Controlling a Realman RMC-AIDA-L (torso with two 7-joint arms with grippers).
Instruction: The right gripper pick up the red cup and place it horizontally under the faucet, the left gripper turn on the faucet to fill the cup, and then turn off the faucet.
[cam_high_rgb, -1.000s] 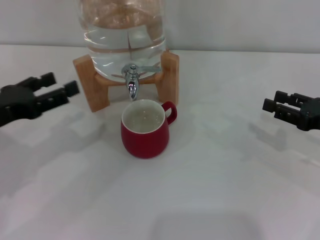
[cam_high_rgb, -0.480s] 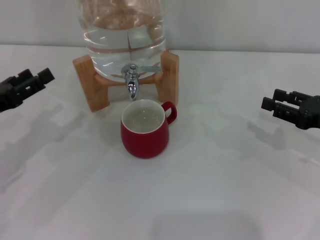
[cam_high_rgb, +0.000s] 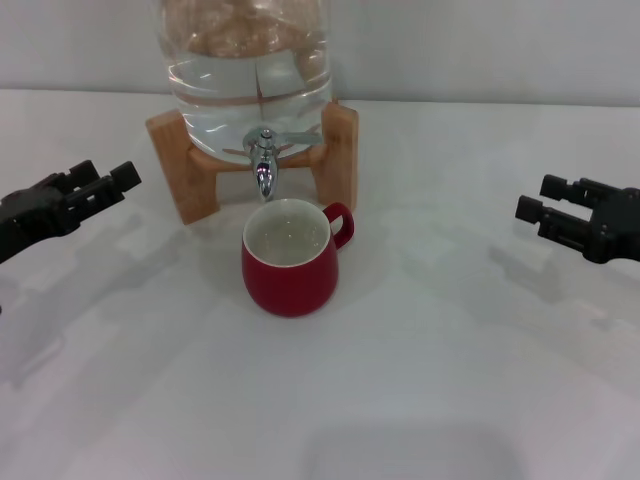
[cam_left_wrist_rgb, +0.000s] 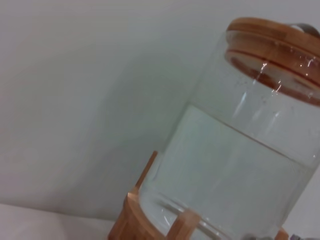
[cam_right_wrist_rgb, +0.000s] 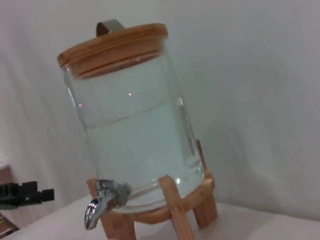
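No brand, label or writing can be read on anything in these views. There is one red cup (cam_high_rgb: 291, 259), one faucet (cam_high_rgb: 264, 166), one glass water jar (cam_high_rgb: 247, 62) on one wooden stand (cam_high_rgb: 339, 152), and two grippers.

The red cup stands upright on the white counter (cam_high_rgb: 420, 390), directly below the faucet's spout, its rim just under the nozzle and not touching it. Its white inside faces up and seems to hold liquid, though the level is hard to judge. The small loop handle points toward the robot's right and slightly back, close to the stand's right leg.

The faucet is a small chrome spigot set low in the front of the jar, between the two front legs of the stand, with its thin lever lying out toward the right. No stream can be made out falling from it. The jar is partly full of clear water; the right wrist view shows its wooden lid (cam_right_wrist_rgb: 114, 44) and a grey strap handle on top, and the left wrist view shows the waterline well below the lid.

The left gripper (cam_high_rgb: 105, 181) hovers above the counter at the left edge, well apart from the stand, its fingers wide apart and holding nothing. The right gripper (cam_high_rgb: 537, 199) hovers at the far right, well apart from the cup, its fingers apart and empty.
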